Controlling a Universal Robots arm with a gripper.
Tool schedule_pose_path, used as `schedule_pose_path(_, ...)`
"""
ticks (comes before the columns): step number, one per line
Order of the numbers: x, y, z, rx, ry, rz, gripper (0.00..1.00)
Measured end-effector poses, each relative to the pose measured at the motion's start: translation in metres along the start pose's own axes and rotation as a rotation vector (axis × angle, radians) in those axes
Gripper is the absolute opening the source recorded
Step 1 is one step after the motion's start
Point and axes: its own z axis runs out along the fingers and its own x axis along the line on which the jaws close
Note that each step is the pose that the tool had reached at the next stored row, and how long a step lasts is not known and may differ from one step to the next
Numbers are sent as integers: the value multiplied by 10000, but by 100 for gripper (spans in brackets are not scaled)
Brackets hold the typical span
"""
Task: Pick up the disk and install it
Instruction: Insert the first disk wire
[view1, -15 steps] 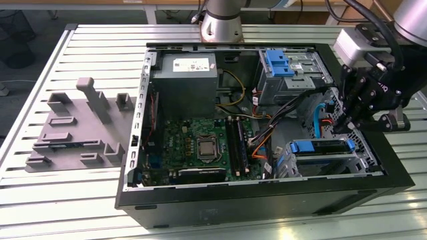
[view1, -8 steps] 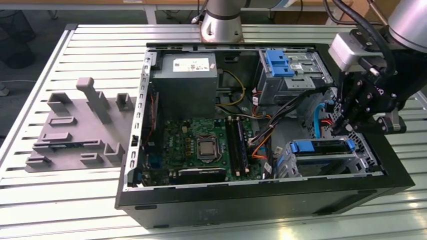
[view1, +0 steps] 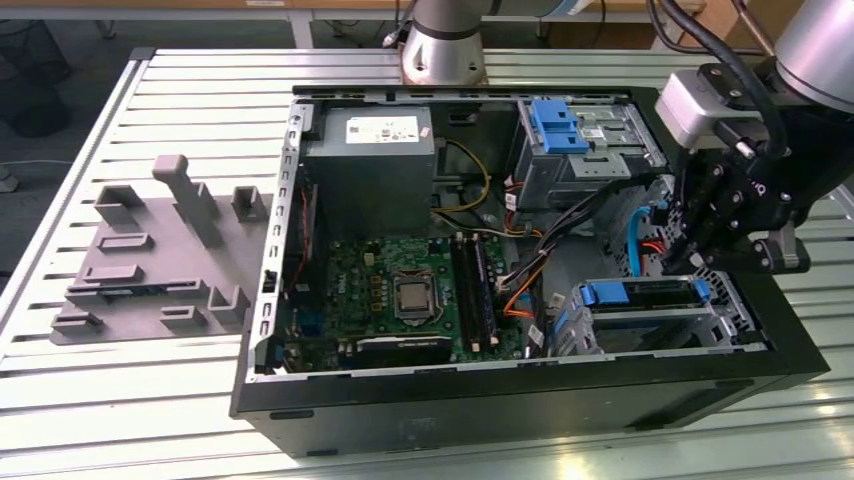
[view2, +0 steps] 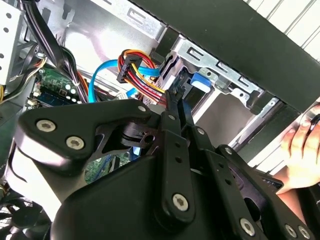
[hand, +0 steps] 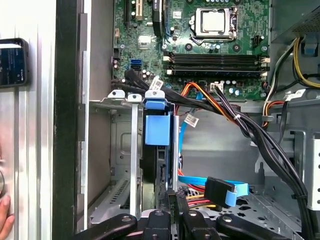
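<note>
Sitting in the metal bay: disk | gripper just beside it (fingers together)

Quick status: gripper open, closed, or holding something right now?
Gripper: fingers drawn close together over the drive bay, by the blue disk carrier; whether it grips anything cannot be told.

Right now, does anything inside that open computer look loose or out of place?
Yes. A blue flat cable with a black plug lies unplugged on the case floor beside a bundle of red and yellow wires, near the gripper. A person's hand is also over the table, off to the side of the black case.
</note>
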Motion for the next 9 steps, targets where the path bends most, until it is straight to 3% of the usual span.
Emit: schedule_pose_path(9,14,8,41,-3,-2,77,16)
